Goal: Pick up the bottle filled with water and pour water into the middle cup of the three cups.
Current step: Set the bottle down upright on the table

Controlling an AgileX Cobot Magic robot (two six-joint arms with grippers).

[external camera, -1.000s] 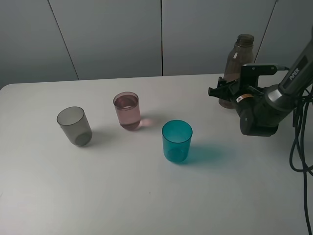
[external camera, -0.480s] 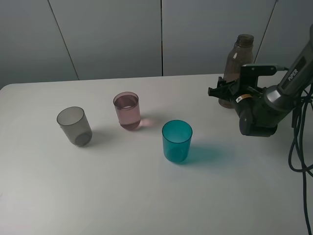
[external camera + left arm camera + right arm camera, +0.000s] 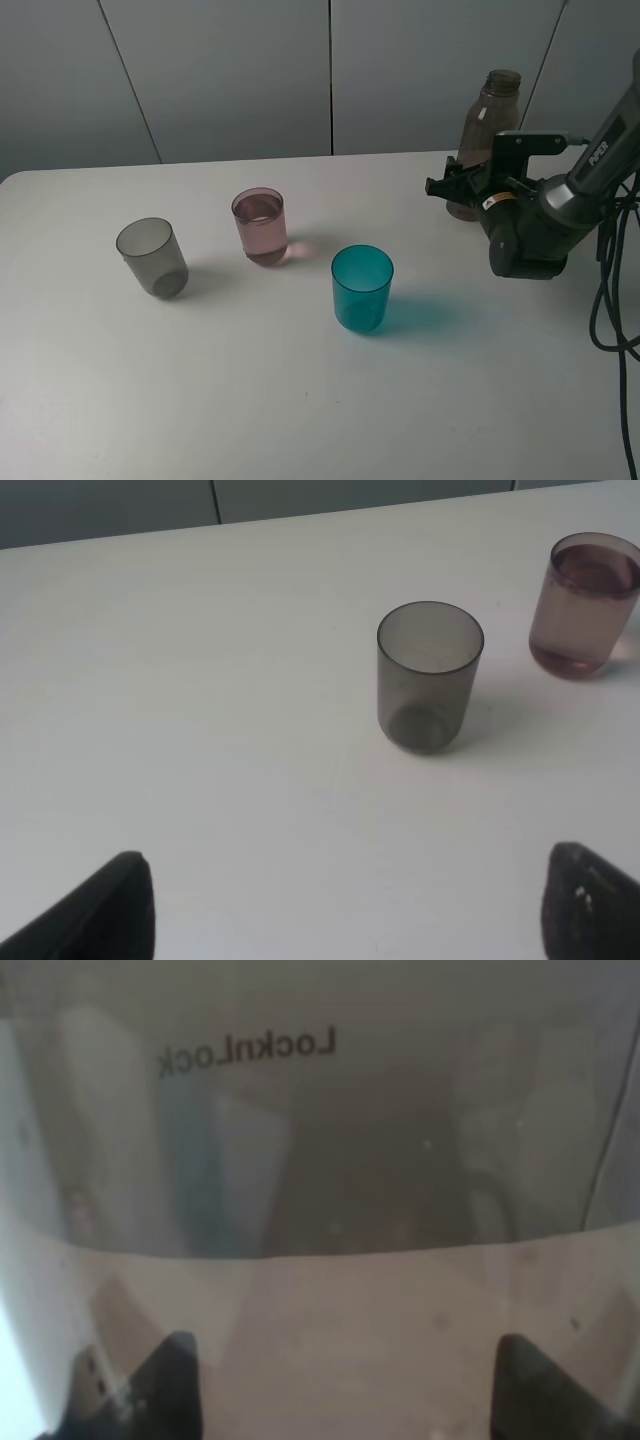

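Right end effector (image 3: 462, 186) gripping bottle (image 3: 484, 118), table's (image 3: 300, 400) far edge

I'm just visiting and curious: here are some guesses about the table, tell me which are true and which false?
1. The pink cup has liquid in it. True.
2. The bottle lies on its side. False: it stands upright, at the right gripper.
3. The teal cup stands nearest the bottle. True.
4. The grey cup sits between the other two. False: the pink cup is in the middle.
5. The bottle wears a cap. False: its neck is open.
6. The left gripper holds the grey cup. False: its open fingers are apart from it.
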